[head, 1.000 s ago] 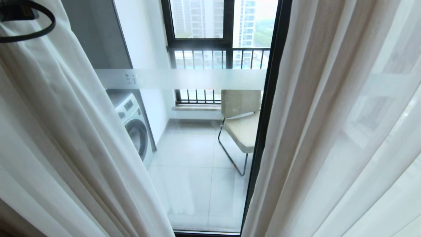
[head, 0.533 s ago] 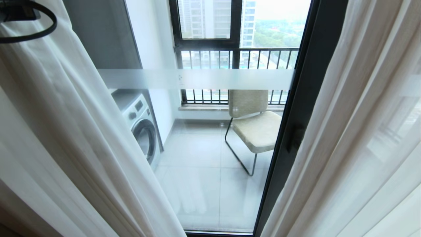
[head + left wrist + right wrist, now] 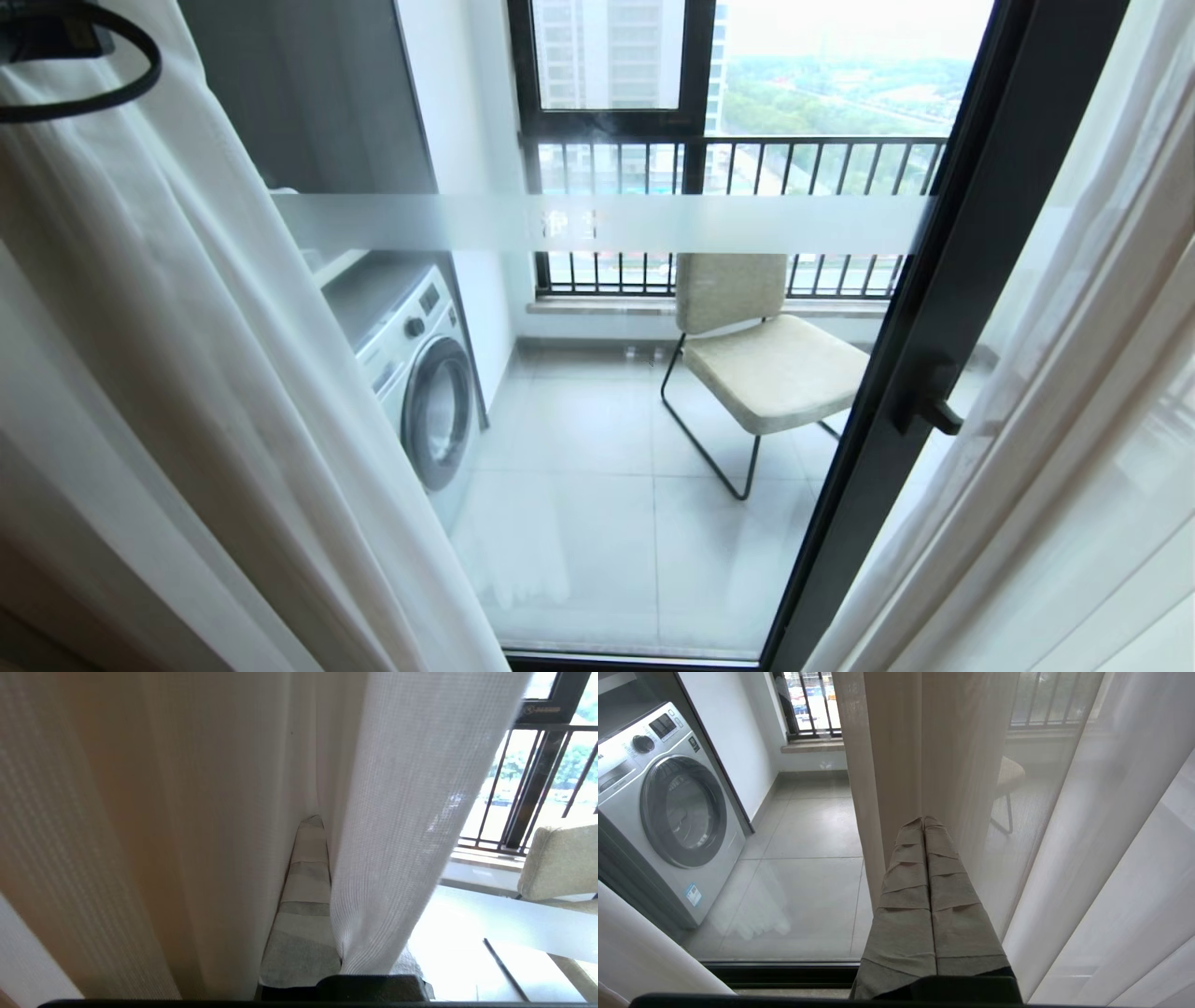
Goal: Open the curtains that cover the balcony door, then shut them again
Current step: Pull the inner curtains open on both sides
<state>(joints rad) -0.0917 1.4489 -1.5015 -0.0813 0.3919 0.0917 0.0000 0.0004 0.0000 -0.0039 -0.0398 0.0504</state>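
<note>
The left hand [image 3: 322, 858], fingers pressed together, sits buried in the folds of the curtains [image 3: 205, 401] with a sheer panel pinched at its tips. The right hand [image 3: 924, 826], also closed, rests against the sheer on the other side. Over the past second the gap between the drapes has widened and the whole view has slid sideways, exposing the black handle [image 3: 929, 403] of the balcony door [image 3: 943, 308]. Beyond the glass, more of the chair [image 3: 770, 364] and washing machine [image 3: 420, 373] shows. Opening looks well advanced; closing is yet to come.
</note>
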